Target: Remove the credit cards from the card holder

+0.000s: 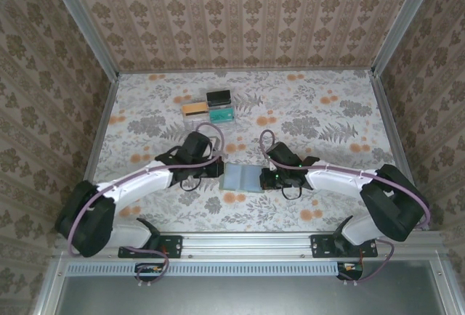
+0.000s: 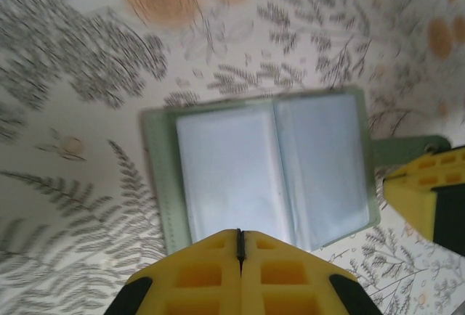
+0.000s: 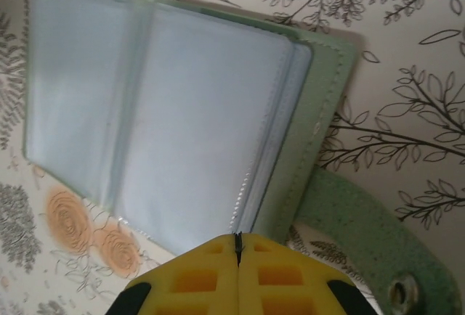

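Lying open near the middle of the floral table (image 1: 341,155), the card holder (image 1: 242,177) sits between the two grippers, pale pockets (image 2: 225,170) facing up.
Left gripper (image 1: 219,170) is clenched, its yellow fingers (image 2: 207,271) pressed flat together at the holder's left edge. Right gripper (image 1: 267,178) is clenched too, its fingers (image 3: 280,275) meeting at the right edge, just beside the green strap (image 3: 356,228). Whether either pinches a pocket sleeve I cannot tell. A yellow-orange credit card (image 1: 192,109) lies well apart on the far side, left of centre, next to a black card (image 1: 218,97) and a teal card (image 1: 222,115).
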